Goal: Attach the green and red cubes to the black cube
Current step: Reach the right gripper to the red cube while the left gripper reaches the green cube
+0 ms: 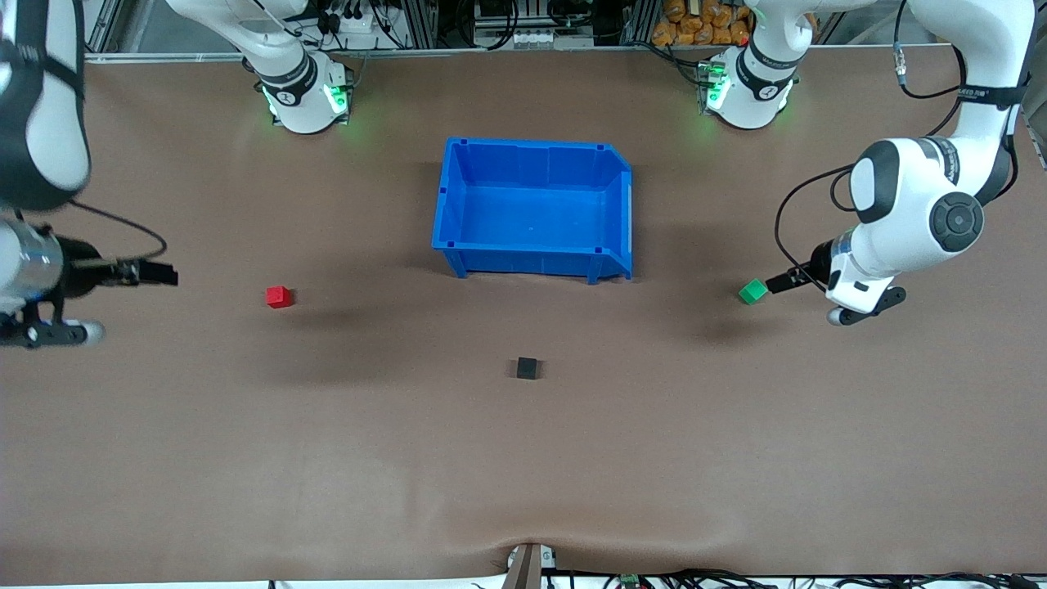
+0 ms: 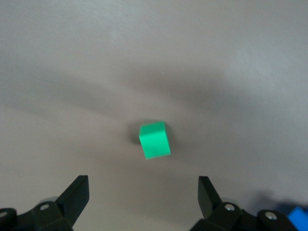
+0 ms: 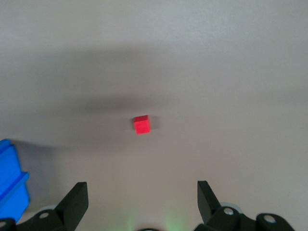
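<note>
I have the left tool [image 1: 775, 283] at the middle right of the front frame, jaws wide, holding nothing; the green cube [image 1: 752, 291] lies on the counter [image 1: 327, 458] just off its tips, and sits centred between the fingers [image 2: 77, 195] in the left wrist view [image 2: 155, 140]. The right tool [image 1: 159, 272], at the middle left, is also spread wide and empty, with the red cube [image 1: 279, 296] near it, lower in the frame. I count one green, one red and one black cube [image 1: 527, 368]; the black one is lower centre, well apart from both. One blue bin [image 1: 536, 209] stands upper centre, blocking nothing.
</note>
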You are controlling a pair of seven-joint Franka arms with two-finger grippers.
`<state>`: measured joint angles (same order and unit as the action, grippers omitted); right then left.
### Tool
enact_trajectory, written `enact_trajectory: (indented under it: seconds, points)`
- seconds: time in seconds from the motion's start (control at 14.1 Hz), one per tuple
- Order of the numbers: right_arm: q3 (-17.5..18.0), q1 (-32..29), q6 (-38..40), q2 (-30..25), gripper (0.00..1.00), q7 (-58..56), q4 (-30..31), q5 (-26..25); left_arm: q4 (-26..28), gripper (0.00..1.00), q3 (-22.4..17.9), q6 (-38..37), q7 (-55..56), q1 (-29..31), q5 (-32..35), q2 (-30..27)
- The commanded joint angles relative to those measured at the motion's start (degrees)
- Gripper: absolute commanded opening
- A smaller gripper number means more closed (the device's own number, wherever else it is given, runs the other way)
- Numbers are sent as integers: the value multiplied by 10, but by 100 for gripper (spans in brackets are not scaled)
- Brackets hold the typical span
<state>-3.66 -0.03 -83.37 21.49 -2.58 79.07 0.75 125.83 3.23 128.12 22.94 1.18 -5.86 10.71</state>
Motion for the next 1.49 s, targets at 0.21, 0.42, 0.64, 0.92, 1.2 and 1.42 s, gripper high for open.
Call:
enact_trajectory:
  seconds: [0.21, 0.42, 0.64, 0.92, 1.2, 1.42]
  points:
    - [7, -7, -55, 108, 100, 5, 41, 1, 46, 100, 4, 111, 71, 8, -12, 29]
    - [9, -4, -150, 105, 100, 6, 147, 6, 63, 100, 5, 132, 91, 4, -12, 37]
    - [9, 5, -208, 104, 100, 6, 197, 29, 61, 100, 13, 141, 120, 4, -13, 53]
    - [9, 16, -300, 104, 100, 6, 266, 31, 62, 96, 30, 179, 156, 3, -13, 77]
    - [8, 5, -295, 102, 65, -31, 291, 25, 63, 81, 33, 180, 156, 5, -13, 85]
    - [9, 5, -297, 102, 28, -34, 296, 25, 65, 68, 33, 180, 157, 7, -14, 86]
